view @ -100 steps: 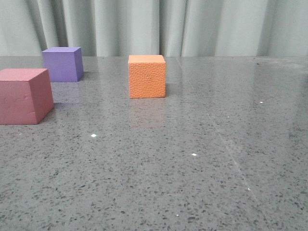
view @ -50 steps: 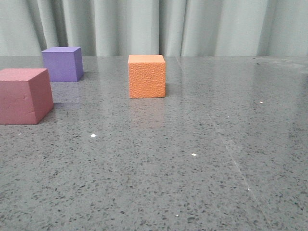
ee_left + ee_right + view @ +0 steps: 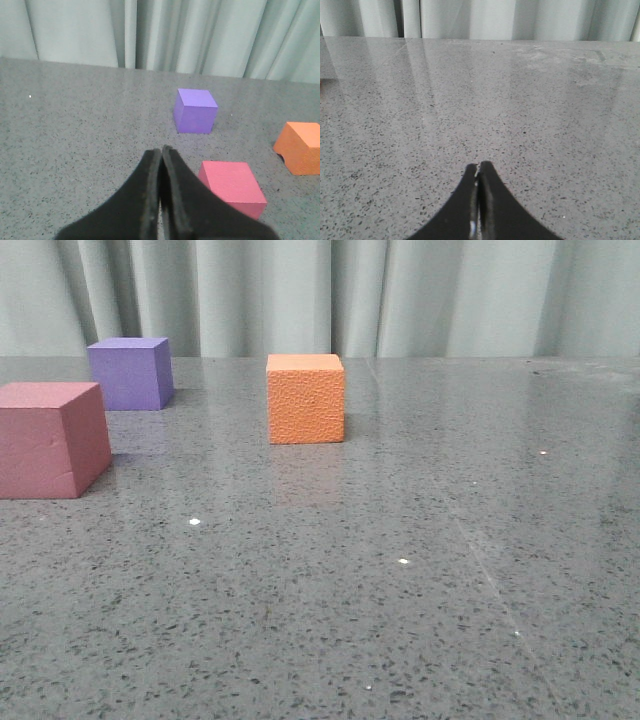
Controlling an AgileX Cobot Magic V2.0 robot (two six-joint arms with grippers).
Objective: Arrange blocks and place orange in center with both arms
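so, orange cube (image 3: pixel 306 398): stands flat on the grey stone tabletop (image 3: pixel 400 590), toward the far edge and a little left of the middle, apart from the other two blocks; the left wrist view shows a small notch in its lower edge.
purple cube (image 3: pixel 129 372): near the far left corner, close to the far edge, well left of the orange one.
pink-red cube (image 3: pixel 52 438): by the left edge, nearer than the purple cube, with a gap between them.
left gripper (image 3: pixel 161 152): black fingers pressed together, holding nothing, above bare stone just beside the pink-red cube.
right gripper (image 3: pixel 478 167): fingers pressed together, holding nothing, over bare stone with no block near it.
curtain (image 3: pixel 330 295): pale folds hang behind the far edge.
way to the orange cube: bare stone on its near and right sides.
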